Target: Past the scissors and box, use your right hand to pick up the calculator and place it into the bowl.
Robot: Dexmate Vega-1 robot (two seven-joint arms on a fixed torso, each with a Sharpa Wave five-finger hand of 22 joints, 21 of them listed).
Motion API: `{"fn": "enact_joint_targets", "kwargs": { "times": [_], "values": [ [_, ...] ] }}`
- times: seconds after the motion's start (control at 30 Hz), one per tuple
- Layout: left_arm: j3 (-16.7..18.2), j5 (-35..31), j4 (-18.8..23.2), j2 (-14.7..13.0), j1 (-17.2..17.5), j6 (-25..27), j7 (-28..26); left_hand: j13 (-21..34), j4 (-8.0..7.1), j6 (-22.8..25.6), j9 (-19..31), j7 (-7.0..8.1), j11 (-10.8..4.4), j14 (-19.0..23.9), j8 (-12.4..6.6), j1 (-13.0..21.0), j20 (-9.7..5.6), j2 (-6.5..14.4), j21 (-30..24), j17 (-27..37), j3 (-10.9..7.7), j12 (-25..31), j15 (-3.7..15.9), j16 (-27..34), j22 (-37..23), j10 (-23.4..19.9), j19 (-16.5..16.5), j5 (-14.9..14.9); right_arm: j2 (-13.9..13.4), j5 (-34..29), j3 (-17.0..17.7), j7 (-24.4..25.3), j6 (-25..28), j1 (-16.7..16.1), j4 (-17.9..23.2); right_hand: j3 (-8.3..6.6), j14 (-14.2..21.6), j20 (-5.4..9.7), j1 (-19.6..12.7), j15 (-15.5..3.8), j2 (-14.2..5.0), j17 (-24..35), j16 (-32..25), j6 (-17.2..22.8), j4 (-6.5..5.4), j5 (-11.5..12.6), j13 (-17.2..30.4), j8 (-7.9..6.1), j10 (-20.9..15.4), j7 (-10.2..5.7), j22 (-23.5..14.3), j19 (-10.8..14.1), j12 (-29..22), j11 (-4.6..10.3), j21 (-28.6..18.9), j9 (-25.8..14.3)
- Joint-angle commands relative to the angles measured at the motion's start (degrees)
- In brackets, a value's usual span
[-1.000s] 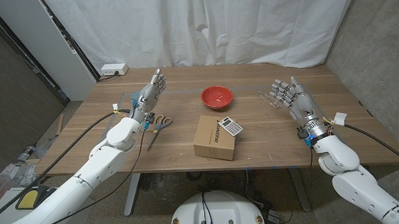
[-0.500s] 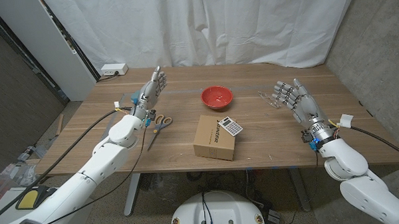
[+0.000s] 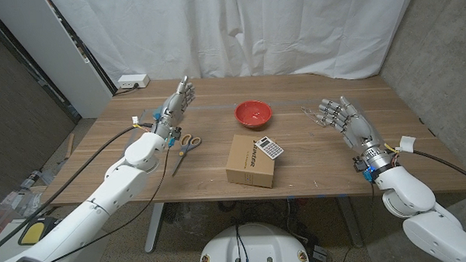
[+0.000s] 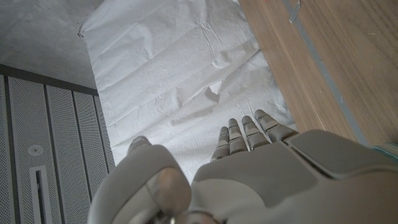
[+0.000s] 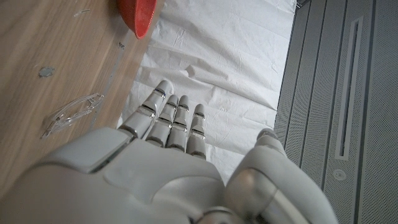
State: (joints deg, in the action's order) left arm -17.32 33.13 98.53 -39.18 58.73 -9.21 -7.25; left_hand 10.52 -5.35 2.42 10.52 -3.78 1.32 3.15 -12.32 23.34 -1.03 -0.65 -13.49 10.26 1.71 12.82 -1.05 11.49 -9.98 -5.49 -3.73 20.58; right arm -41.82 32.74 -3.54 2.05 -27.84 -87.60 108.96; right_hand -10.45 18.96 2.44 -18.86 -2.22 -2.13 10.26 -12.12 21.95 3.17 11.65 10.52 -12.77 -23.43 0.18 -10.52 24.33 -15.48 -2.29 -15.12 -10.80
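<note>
White sheet hung behind, wooden table (image 3: 312, 171) in front. Calculator (image 3: 271, 148) lies on top of cardboard box (image 3: 251, 161), at its far right corner, near table centre. Red bowl (image 3: 252, 112) sits just beyond the box, apart from it. Scissors (image 3: 184, 146) w/ orange handles left of box, near left arm.

Step in hand (judged): reach w/ right hand toward calculator; nothing grasped yet, task at its start.

How to do it well: bring right hand in from the right, above box height, so it doesn't shove the box. Calculator is thin and flat, so pinch across its long edges or slide it off the box corner for finger room. Risk: dragging box into bowl. Then short carry over bowl rim, release low.

Pose: right hand (image 3: 343, 118) raised at right side of table, well apart from calculator, fingers extended and a bit spread, holding nothing. Clear plastic piece (image 5: 71, 112) on table near it. Left hand (image 3: 178, 104) upright at far left, fingers straight, empty.
</note>
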Motion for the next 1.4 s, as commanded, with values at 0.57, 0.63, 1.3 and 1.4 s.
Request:
{"fn": "enact_joint_targets", "kwargs": {
  "times": [0.57,0.63,1.3,1.4],
  "values": [
    [2.6,-0.4,1.9,-3.0,2.5,-0.9,0.2,0.3,-0.04,0.5,0.3,-0.25,-0.5,0.6,0.07,0.7,0.19,0.2,0.4,0.2,0.31,-0.1,0.07,0.0,-0.2,-0.5,-0.1,0.0,3.3,-20.4,-0.6,7.3,-4.2,-1.0,0.2,-0.14,2.7,3.16,-2.3,-1.1,1.01,0.1,0.1,2.4,1.87,0.0,0.2,-0.52,-2.7,-1.33,-0.2,3.0,-0.5,1.67,-0.5,-0.3],
    [3.2,-0.1,2.7,-3.1,3.5,-0.9,-0.4,0.3,-0.04,0.5,0.3,-0.2,-0.47,0.6,0.1,0.7,0.16,0.2,0.4,0.2,0.33,-0.2,0.04,0.0,-0.2,-0.5,-0.1,0.0,3.5,-20.5,-0.6,7.2,-4.5,-0.8,-0.1,-0.07,3.1,3.34,-2.6,-1.45,1.36,0.1,0.1,3.0,2.18,0.1,0.2,-0.65,-3.0,-1.69,-0.2,3.3,-0.6,1.69,-0.5,-0.3],
    [5.9,0.1,5.6,-4.9,8.4,-1.6,-1.0,0.3,0.0,0.6,0.3,-0.25,-0.43,0.9,0.25,0.9,0.25,0.2,0.7,0.2,0.57,-0.3,0.01,-0.1,-0.2,-0.7,-0.1,-0.1,9.1,-35.6,0.7,14.6,-9.8,-1.8,-1.8,-0.29,4.9,3.96,-4.6,-2.68,2.13,0.1,0.3,6.9,3.63,0.9,0.3,-1.4,-5.9,-3.11,-0.2,4.3,-1.0,3.74,-0.1,-0.3],
    [5.9,0.1,5.1,-4.6,8.5,-2.1,-0.8,0.3,0.01,0.5,0.3,-0.19,-0.44,0.9,0.28,0.9,0.29,0.2,0.8,0.2,0.61,-0.4,0.05,-0.1,-0.2,-0.6,-0.1,-0.1,9.5,-37.8,1.1,15.4,-10.0,-1.9,-2.0,-0.27,5.7,4.22,-4.9,-3.1,2.35,0.1,0.2,7.7,3.84,1.1,0.2,-1.5,-6.7,-3.44,-0.1,4.8,-1.1,4.38,0.0,-0.3]
  ]
}}
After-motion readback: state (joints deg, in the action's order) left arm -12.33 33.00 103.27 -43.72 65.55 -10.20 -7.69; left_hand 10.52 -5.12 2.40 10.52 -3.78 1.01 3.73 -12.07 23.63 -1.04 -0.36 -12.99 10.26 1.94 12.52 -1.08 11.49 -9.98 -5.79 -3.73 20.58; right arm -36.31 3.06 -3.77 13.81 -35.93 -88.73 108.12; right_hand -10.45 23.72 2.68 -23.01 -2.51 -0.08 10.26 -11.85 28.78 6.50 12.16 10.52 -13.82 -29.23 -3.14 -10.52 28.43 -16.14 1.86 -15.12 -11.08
